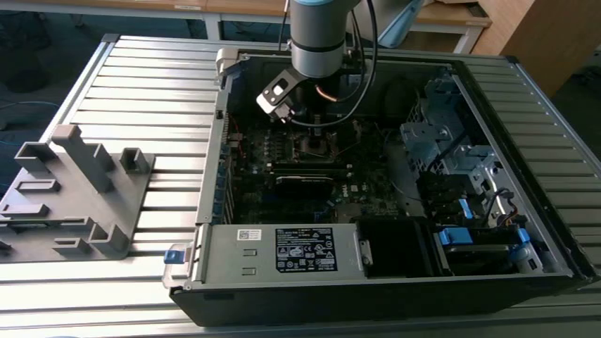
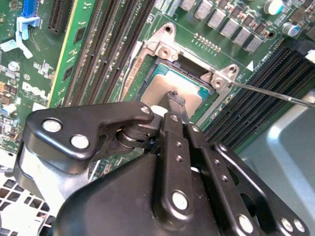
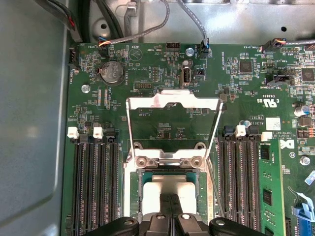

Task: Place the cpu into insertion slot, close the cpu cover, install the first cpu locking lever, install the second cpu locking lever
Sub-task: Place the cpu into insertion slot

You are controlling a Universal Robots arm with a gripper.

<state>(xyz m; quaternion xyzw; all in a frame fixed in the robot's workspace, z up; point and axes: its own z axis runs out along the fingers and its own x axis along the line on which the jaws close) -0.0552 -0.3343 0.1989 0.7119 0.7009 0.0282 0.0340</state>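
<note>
Sitting flat inside the insertion slot (image 3: pixel 139 189), the cpu (image 2: pixel 167 86) shows its dull grey top in both wrist views, so we judge the first step as good as done. The gripper (image 2: pixel 176 103) appears to rest its tips on that top, fingers drawn together with nothing between them. We read this as a light press to seat the chip rather than a grasp.

Behind the socket the cpu cover (image 3: pixel 162 100) stands swung open on its hinge, leaving the way clear from above. A thin locking lever (image 2: pixel 275 93) juts out unlatched from a socket corner. Around them lies the green motherboard (image 3: pixel 98 113) with its memory slots (image 3: pixel 93 187), inside the open computer case (image 1: pixel 395 289).

The gripper's own body hides the near half of the cpu, so we cannot tell whether every edge sits flush.
</note>
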